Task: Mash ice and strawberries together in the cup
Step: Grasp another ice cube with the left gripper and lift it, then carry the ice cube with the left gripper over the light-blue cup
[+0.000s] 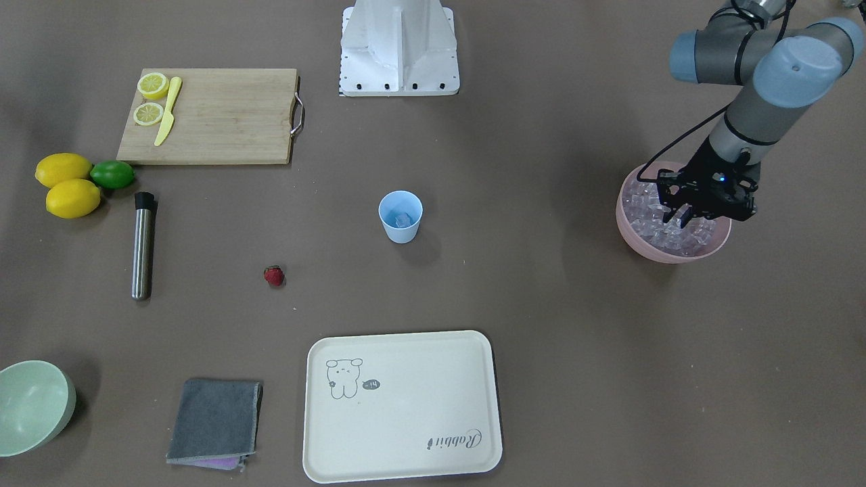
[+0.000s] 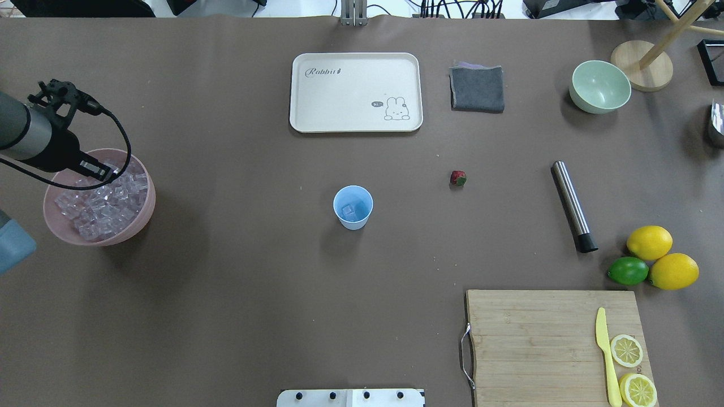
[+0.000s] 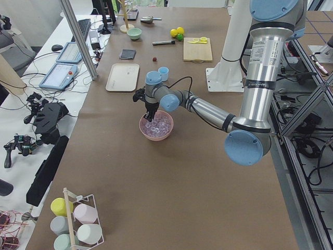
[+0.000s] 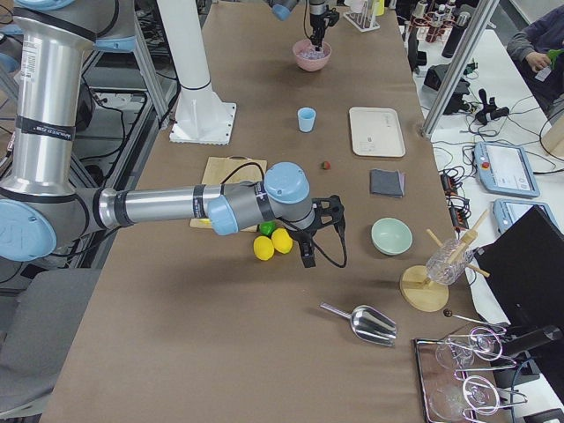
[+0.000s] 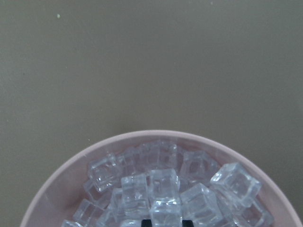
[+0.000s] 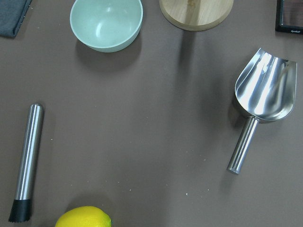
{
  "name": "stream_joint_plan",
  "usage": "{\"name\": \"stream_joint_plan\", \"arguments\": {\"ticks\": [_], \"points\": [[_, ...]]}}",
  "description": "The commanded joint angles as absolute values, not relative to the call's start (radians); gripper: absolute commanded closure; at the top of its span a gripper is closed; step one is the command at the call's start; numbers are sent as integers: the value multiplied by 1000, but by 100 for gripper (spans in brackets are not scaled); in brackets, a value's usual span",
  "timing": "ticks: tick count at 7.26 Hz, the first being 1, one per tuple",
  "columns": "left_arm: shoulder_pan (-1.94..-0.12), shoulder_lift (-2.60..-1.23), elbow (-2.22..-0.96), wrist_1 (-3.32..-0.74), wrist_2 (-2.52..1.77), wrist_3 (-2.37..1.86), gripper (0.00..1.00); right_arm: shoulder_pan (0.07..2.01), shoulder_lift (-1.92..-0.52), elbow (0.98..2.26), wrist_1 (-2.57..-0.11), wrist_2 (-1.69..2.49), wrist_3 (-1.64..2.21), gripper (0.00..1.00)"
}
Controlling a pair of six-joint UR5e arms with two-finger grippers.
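There is one light-blue cup (image 1: 400, 216) at the centre of the front-facing view, and one red strawberry (image 1: 273, 275) lies on the table to its lower left, well apart from it. One clear cube sits at the bottom of the cup. Many more pieces of ice (image 1: 648, 211) are heaped in one pink bowl (image 1: 634, 238) at the right edge.

Upper left is one cutting board (image 1: 223, 122) with two lemon halves (image 1: 153, 85) and one yellow knife (image 1: 168, 111). Just below it are two whole lemons (image 1: 63, 169) and one lime (image 1: 112, 174), touching. One steel muddler (image 1: 142, 247) lies left of the strawberry. Along the bottom are one pale green bowl (image 1: 34, 406), one folded grey cloth (image 1: 215, 419) and one cream tray (image 1: 406, 419), both bowl and tray holding nothing. One metal scoop (image 6: 262, 94) shows in the right wrist view.

The left gripper (image 1: 683, 216) hangs over the pink bowl, its arm covering part of the rim. Its dark fingertips flank a cube, but I cannot tell whether they clamp it. The right gripper (image 4: 306, 254) hovers beside the lemons, and I cannot tell how its fingers stand.
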State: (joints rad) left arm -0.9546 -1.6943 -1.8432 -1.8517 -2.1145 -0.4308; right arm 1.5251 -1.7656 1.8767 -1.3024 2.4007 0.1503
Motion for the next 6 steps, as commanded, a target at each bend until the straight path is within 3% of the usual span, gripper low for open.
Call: {"name": "stream_joint_plan", "arguments": {"ticks": [1, 3, 6], "points": [[-1002, -1727, -1887, -1859, -2181, -445, 100, 1526, -1766, 1878, -1302, 2401, 150, 0], [-936, -1817, -1855, -1963, -2175, -745, 100, 1526, -1766, 1878, -1302, 2401, 150, 0], [-696, -1974, -1779, -2152, -1940, -1217, 100, 1525, -1766, 1878, -1302, 2399, 149, 0]]}}
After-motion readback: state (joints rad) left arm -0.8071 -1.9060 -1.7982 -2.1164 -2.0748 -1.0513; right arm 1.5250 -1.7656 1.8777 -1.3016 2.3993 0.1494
